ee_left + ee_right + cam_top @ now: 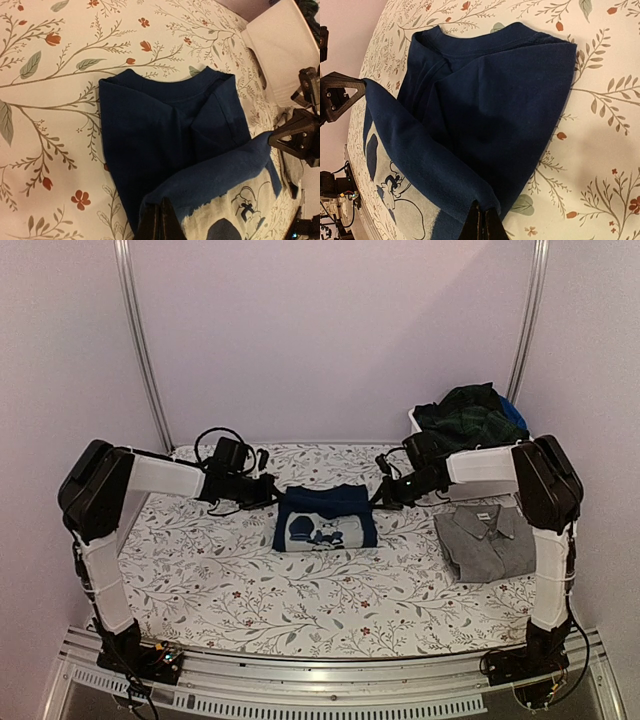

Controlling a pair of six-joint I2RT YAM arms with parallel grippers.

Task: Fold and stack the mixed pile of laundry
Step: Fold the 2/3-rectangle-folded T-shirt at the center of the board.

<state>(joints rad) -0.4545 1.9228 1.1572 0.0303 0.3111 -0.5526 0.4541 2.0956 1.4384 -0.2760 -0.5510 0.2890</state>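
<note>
The navy blue garment [326, 517] lies at the middle of the desk [220, 580], its printed flap pinched by the left gripper [160, 225] and the right gripper [482, 225], both closed on its edge. This fold is judged unfinished. The grey garment [487, 540] is already folded at the right, while the dark green plaid garment [470, 415] is heaped in the white bin [414, 421], far right.

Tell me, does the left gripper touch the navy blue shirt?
Touching. In the left wrist view, the left gripper, jaws shut, pinches the lifted edge of the navy blue shirt, with cloth right at its tips.
</note>
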